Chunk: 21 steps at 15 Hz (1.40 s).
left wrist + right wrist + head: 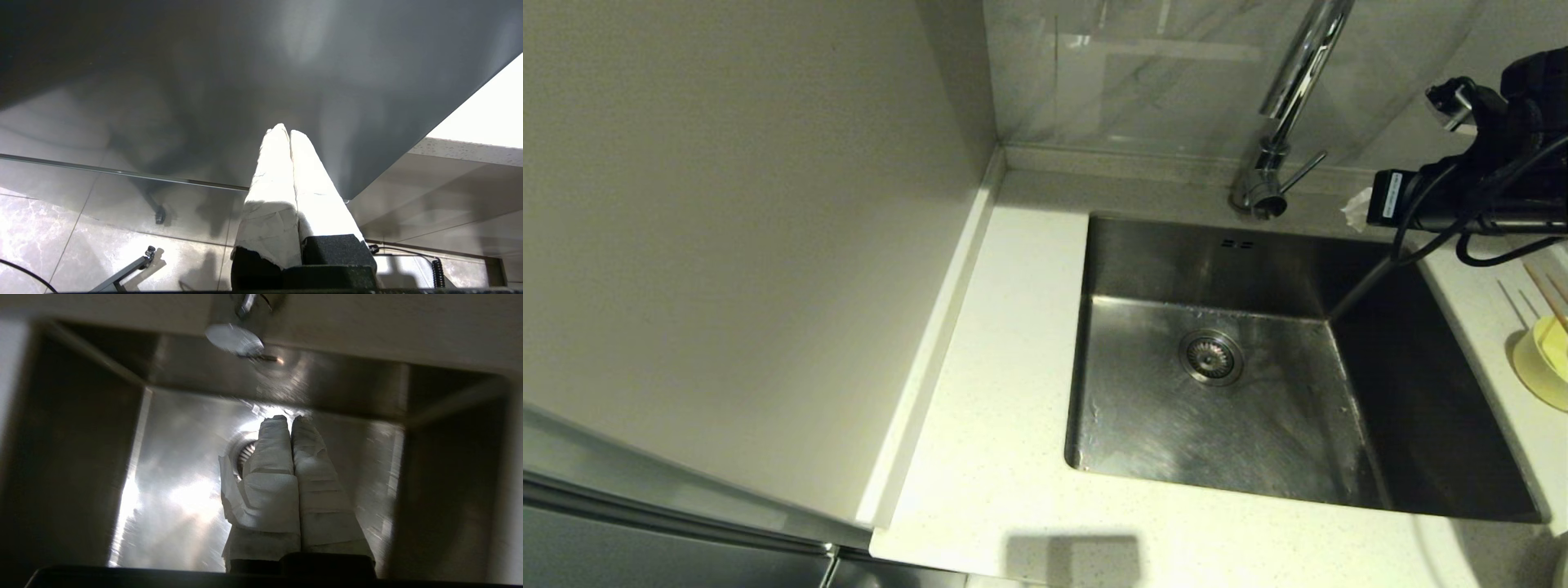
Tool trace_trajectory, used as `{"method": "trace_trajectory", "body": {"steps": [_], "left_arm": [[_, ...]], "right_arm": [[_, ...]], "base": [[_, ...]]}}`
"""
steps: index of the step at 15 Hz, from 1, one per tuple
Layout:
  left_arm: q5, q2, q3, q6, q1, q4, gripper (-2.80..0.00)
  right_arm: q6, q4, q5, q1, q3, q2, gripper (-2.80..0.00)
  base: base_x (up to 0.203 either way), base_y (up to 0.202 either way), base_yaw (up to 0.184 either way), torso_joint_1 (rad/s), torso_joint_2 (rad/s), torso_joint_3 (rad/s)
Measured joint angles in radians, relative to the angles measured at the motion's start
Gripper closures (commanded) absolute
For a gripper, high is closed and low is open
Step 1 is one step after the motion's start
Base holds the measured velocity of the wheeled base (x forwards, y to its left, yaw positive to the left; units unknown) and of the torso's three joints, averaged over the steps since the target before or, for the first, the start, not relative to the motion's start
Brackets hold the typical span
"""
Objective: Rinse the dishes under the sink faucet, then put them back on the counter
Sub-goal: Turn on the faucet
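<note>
The chrome sink faucet point(1290, 90) rises behind the steel sink point(1160, 425), its lever pointing right. At the right edge of the head view the pale yellow bowl point(1543, 359) sits on the speckled counter point(1005, 392), with the wooden chopsticks point(1548, 296) beside or across it. I cannot make out the plate for certain. My right gripper point(1354, 211) hovers over the sink's back right corner. It is shut and holds nothing. In the right wrist view its wrapped fingers point(269, 457) point down at the sink floor. My left gripper point(286, 130) is shut and empty, parked beyond the counter's edge.
The round drain strainer point(1211, 357) lies mid-sink, partly behind my right fingers in the wrist view. A tall pale cabinet side point(727, 245) borders the counter on the left, and marble tiles point(1143, 82) back it. The faucet's base point(235, 339) shows above the sink's wall.
</note>
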Motion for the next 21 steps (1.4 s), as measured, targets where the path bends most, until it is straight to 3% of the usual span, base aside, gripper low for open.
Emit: {"method": "trace_trajectory", "body": {"steps": [3,5,11,15,21], "left_arm": [[0.000,0.000,0.000,0.001,0.000,0.000,0.00],[0.000,0.000,0.000,0.001,0.000,0.000,0.00],[0.000,0.000,0.000,0.001,0.000,0.000,0.00],[0.000,0.000,0.000,0.001,0.000,0.000,0.00],[0.000,0.000,0.000,0.001,0.000,0.000,0.00]], "right_arm": [[0.112,-0.214,0.126,-0.031,-0.020,0.073,0.00],[0.139,-0.319,0.156,-0.059,-0.057,0.110,0.00],[0.162,-0.337,0.194,-0.091,-0.226,0.209,0.00],[0.194,-0.339,0.269,-0.091,-0.330,0.282,0.00],[0.205,-0.428,0.346,-0.089,-0.365,0.350,0.00]], "base": [[0.000,0.000,0.000,0.000,0.00,0.000],[0.000,0.000,0.000,0.000,0.00,0.000],[0.000,0.000,0.000,0.000,0.00,0.000],[0.000,0.000,0.000,0.000,0.00,0.000],[0.000,0.000,0.000,0.000,0.00,0.000]]}}
